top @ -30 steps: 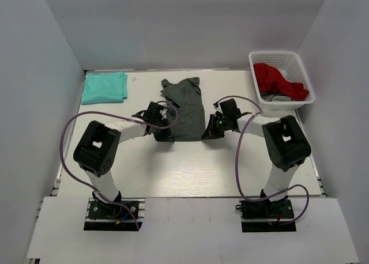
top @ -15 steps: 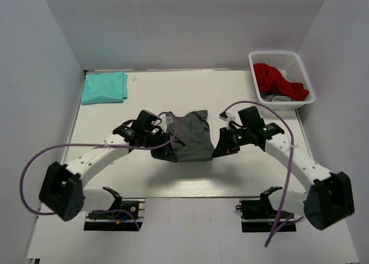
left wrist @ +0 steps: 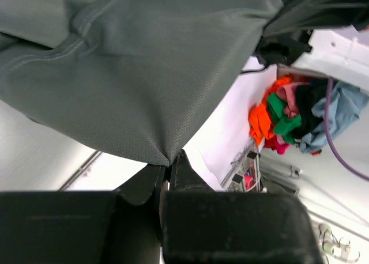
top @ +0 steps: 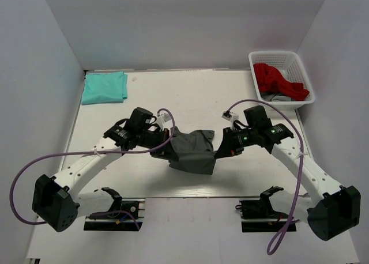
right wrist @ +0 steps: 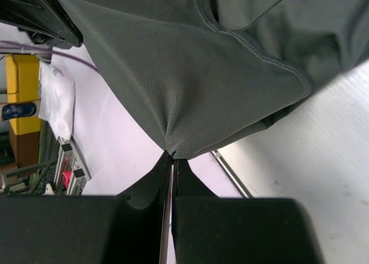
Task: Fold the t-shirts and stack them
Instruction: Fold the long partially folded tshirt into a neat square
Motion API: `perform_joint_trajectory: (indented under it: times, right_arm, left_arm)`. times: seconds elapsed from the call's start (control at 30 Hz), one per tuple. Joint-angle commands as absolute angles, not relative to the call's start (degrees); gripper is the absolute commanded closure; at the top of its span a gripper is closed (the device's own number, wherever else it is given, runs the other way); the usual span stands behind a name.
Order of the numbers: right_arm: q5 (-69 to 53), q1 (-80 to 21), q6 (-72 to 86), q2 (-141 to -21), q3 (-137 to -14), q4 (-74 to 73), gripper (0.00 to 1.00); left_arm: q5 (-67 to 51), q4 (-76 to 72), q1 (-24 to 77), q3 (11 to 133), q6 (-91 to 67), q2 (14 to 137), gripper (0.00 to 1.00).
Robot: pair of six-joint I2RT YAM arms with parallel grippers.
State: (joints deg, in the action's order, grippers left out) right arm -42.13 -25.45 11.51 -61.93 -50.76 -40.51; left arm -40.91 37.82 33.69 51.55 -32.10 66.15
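A white table (top: 150, 94) sits boxed in by plain pale grey walls: a back wall (top: 184, 27), a left wall (top: 34, 102) and a right wall (top: 340, 74). The light is soft and even. Past the table's edge, the left wrist view shows a heap of bright clothes (left wrist: 288, 123); the right wrist view shows a yellow post (right wrist: 23, 97)

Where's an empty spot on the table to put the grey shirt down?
Bare white tabletop lies between the teal t-shirt and the white basket, beyond the grey t-shirt. The near middle is crowded: left arm and right arm hold it there.
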Motion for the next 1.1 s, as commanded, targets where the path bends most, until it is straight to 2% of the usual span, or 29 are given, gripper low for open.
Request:
perform_joint_trajectory:
  times: [0.0,0.2,0.6,1.07]
  right_arm:
    - [-40.10,-24.70,11.95,-62.66,-54.22,-39.11,1.00]
    - [-35.77,-23.73,11.78,-66.09,-57.74,-39.81,1.00]
    - [-34.28,-20.92,14.94,-72.59,-58.71,-31.38,1.00]
    - [-29.98,-17.84,20.12,-88.23,-64.16,-23.30,1.00]
  left_arm:
    - [-38.59,36.92,32.87,55.45,-31.20,67.67,1.00]
    - [-32.52,39.02,32.87,61.87,-29.44,72.94,1.00]
    - [-23.21,40.69,30.68,68.64,-29.44,84.28,1.00]
    - [-22.68,30.34,25.31,71.89,-31.82,96.41,1.00]
